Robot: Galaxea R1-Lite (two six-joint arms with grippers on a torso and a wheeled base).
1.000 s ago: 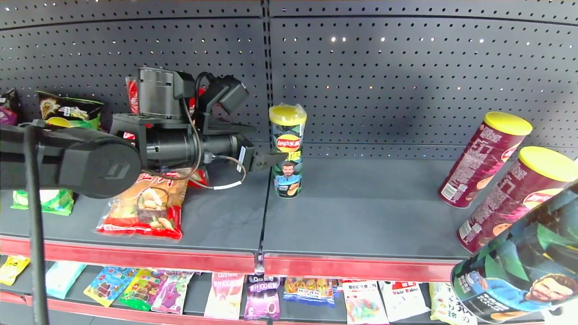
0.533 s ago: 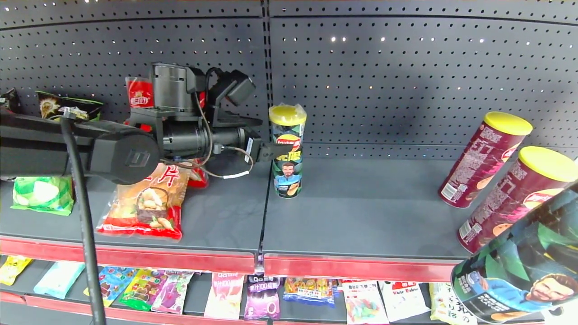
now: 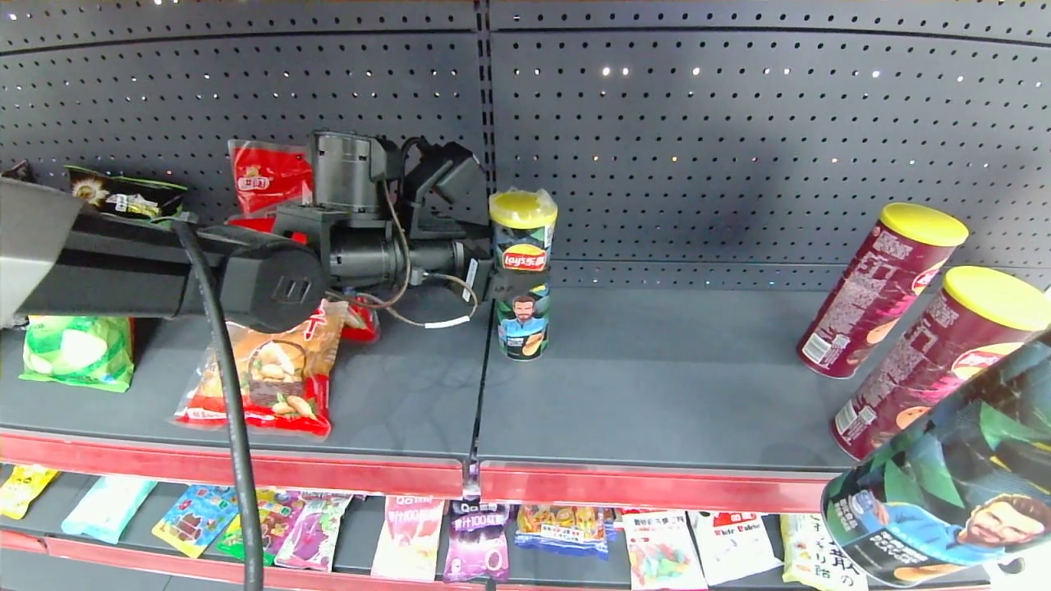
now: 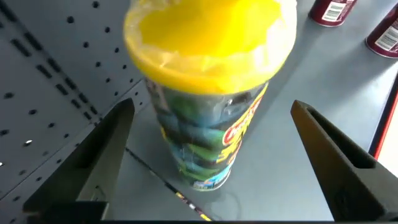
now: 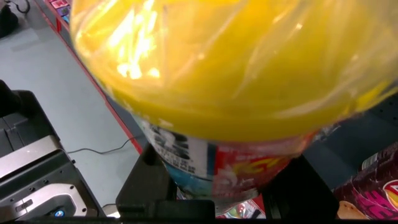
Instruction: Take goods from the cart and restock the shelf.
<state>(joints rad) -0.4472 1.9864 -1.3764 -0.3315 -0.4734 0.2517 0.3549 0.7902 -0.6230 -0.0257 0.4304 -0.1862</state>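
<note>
A green chips can [image 3: 522, 275] with a yellow lid stands upright at the middle of the grey shelf [image 3: 657, 386]. My left gripper [image 3: 520, 284] reaches in from the left and is open. Its two dark fingers [image 4: 106, 155] straddle the can [image 4: 208, 93], with a gap on each side. Low at the near right, a second green can [image 3: 944, 468] hangs tilted in front of the shelf edge. My right gripper [image 5: 224, 183] is shut on this can [image 5: 230, 74], below its yellow lid.
Two maroon cans [image 3: 883, 287] [image 3: 936, 361] stand upright at the shelf's right end. A red nut bag [image 3: 271, 369], a green bag [image 3: 78, 353] and a red bag [image 3: 267, 176] lie to the left. Candy packets [image 3: 410, 538] fill the lower shelf.
My left arm has moved right along the shelf, and its open fingers have slid around the standing green can. The right arm and its can have stayed put.
</note>
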